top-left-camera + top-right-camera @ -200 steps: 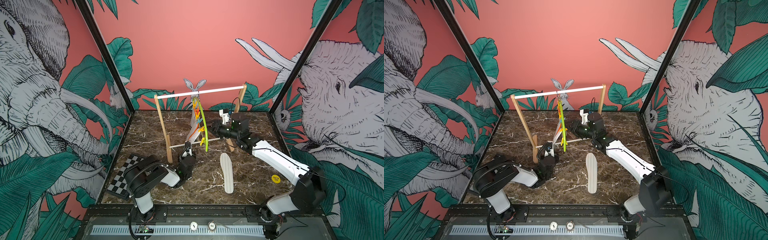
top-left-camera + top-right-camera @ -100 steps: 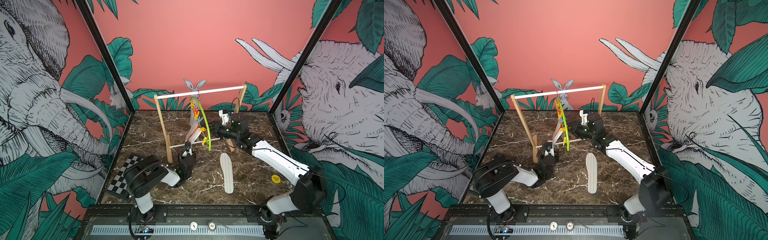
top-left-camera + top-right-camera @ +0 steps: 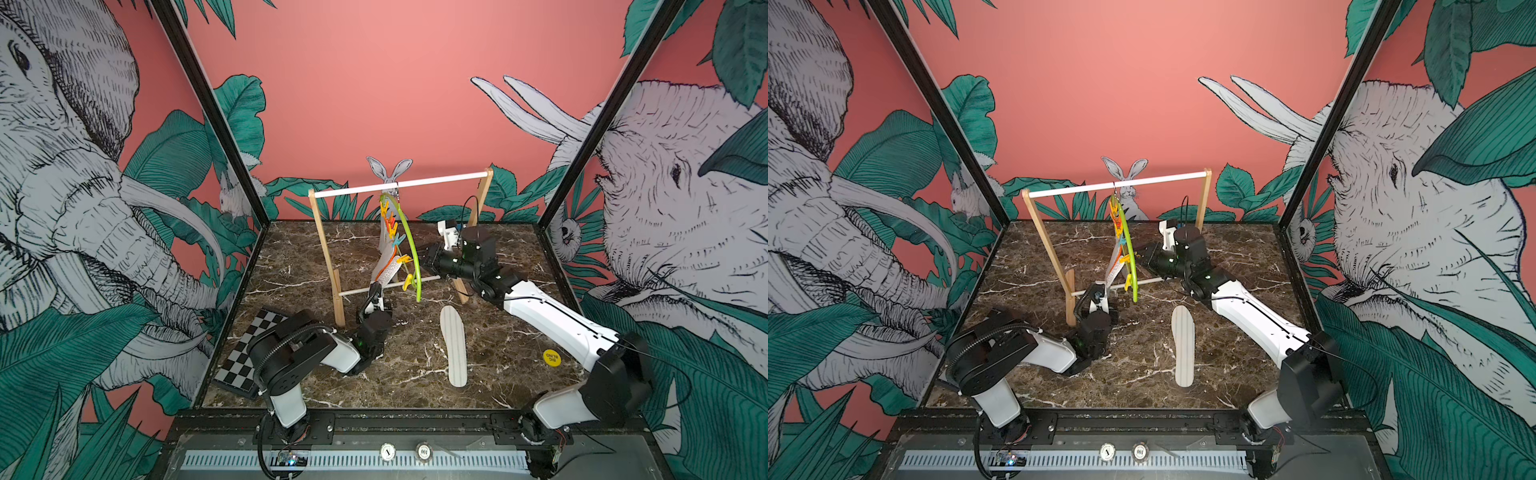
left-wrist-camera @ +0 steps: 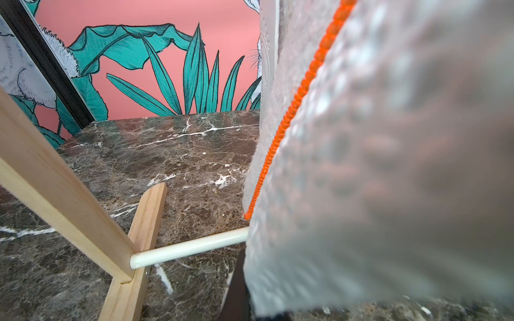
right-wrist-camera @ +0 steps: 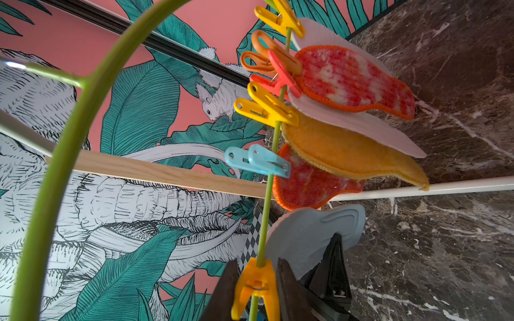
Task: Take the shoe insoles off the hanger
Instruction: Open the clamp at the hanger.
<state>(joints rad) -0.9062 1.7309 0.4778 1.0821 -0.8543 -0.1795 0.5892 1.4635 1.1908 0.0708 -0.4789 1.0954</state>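
The lime-green hanger [image 3: 411,249] hangs by its hook from the white bar of the wooden rack [image 3: 322,237], and most of the shoe insoles [image 3: 385,239] are on it. The right wrist view shows a red-orange mottled insole [image 5: 353,83], a white insole [image 5: 375,133], a fuzzy yellow insole [image 5: 347,158], a second red-orange insole [image 5: 303,189] and a grey-blue insole [image 5: 314,239], each beside a coloured peg. One striped white insole [image 3: 454,345] lies flat on the marble table [image 3: 519,374], just in front of the rack's right foot.

The left gripper [image 3: 376,289] is closed tight on the lower end of the dimpled white insole [image 3: 386,270] and holds it slanted away from the hanger, probably to put it under tension and to steady the hanger. The right gripper [image 5: 257,266] has its jaws narrow around the yellow peg [image 5: 256,289], one finger against each side. This looks like a squeeze to open the peg. Which insole this peg bites cannot be told. If it opens, the taut insole should come free into the left gripper's hold, but a weak squeeze risks dragging the whole hanger sideways instead
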